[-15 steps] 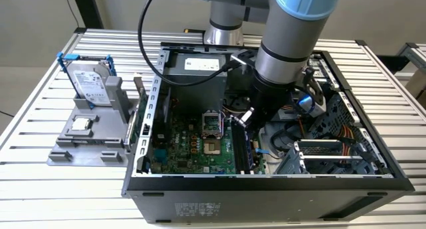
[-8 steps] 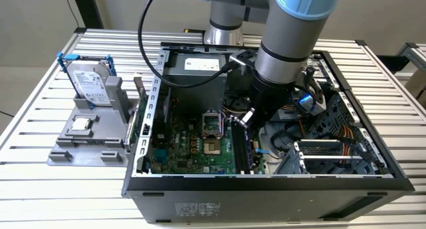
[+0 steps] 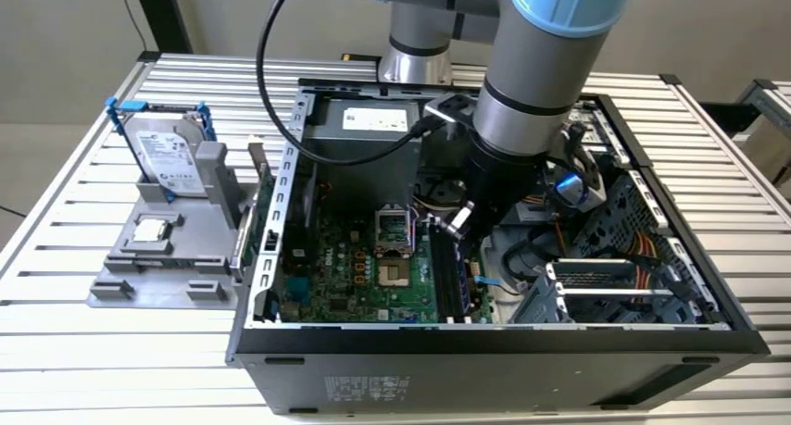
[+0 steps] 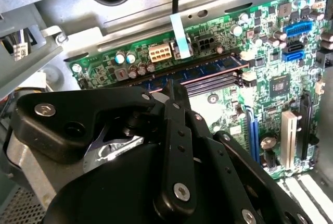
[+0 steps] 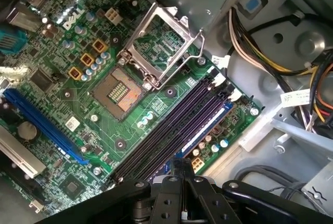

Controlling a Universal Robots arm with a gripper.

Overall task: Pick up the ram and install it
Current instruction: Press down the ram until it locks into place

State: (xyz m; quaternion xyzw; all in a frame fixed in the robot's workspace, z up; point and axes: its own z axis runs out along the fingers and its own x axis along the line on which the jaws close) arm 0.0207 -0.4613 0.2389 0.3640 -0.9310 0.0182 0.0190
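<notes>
ram: a dark blue-green stick (image 4: 200, 71) lying in a long slot near the motherboard's edge, upper centre of the second wrist view; whether fully seated, cannot tell.
long axis: parallel to the black slots (image 5: 171, 127), which run diagonally across the first wrist view.
tool to ram: tool (image 4: 170, 89) directly over the slot bank, tip just beside the stick.
tool state: fingers pressed together, nothing between them.
surroundings: open computer case (image 3: 495, 337) on a slatted table (image 3: 74, 351); empty CPU socket (image 5: 124, 91) beside the slots.

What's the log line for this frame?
gripper: over ram's end | ram: in board-edge memory slot | CPU socket: lid raised, empty
</notes>
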